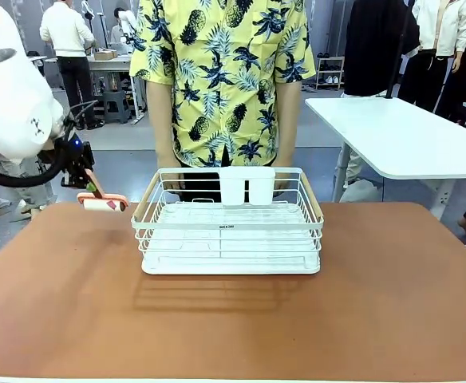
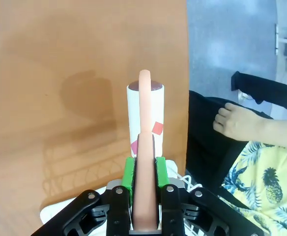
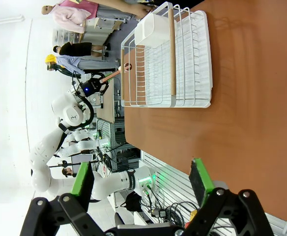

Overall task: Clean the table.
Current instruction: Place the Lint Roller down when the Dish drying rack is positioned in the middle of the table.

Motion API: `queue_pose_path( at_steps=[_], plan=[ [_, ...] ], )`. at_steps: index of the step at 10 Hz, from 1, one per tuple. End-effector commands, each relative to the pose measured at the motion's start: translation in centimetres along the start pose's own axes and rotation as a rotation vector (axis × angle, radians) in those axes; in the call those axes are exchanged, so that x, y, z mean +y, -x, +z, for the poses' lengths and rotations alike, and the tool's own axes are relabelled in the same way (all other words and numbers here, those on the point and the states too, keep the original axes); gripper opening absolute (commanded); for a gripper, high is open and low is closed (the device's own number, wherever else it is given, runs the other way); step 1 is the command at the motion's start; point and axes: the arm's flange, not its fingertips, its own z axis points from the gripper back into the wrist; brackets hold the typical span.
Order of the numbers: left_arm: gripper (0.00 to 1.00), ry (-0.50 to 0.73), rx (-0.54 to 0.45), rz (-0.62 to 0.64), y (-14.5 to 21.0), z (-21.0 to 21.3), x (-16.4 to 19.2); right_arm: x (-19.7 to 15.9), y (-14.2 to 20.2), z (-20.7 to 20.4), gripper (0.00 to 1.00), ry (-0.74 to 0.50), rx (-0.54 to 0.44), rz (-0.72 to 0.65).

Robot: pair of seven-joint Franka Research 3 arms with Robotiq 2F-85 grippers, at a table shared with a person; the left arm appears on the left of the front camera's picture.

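Observation:
The table (image 1: 217,327) has a reddish-brown top. My left gripper (image 1: 80,167) hangs over its far left corner, shut on the orange handle of a lint roller (image 1: 103,203). In the left wrist view the green pads (image 2: 129,173) clamp that handle, and the white roll of the lint roller (image 2: 146,113) points away over the table (image 2: 60,59), throwing a shadow on it. I cannot tell whether the roll touches the top. My right gripper (image 3: 141,179) is open with nothing between its fingers, off beyond the side of the table (image 3: 246,98).
A white wire dish rack (image 1: 231,231) with wooden handles and two white cups stands at the table's far middle. A person in a yellow patterned shirt (image 1: 225,72) stands right behind it, one hand (image 2: 239,123) hanging near the table edge. A white table (image 1: 408,136) stands back right.

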Motion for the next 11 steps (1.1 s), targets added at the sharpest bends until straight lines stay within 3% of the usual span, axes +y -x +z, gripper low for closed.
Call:
queue_pose_path(
  at_steps=[1, 3, 5, 11],
  plan=[
    [0.21, 0.059, 0.034, 0.004, -0.1, -0.7, 1.5, 0.2, 0.1, 0.2, 1.00, -0.007, 0.001, 0.013],
    [0.21, 0.141, 0.055, 0.044, -0.1, -1.5, 2.6, 0.2, 0.1, 0.2, 1.00, -0.007, 0.001, 0.013],
    [0.21, 0.123, 0.084, 0.021, -0.5, -2.3, 4.0, 0.2, 0.1, 0.2, 1.00, -0.007, 0.001, 0.013],
    [0.21, 0.078, 0.009, -0.054, -1.7, -3.7, 6.1, 0.2, 0.1, 0.2, 1.00, -0.007, 0.001, 0.013]
  ],
)
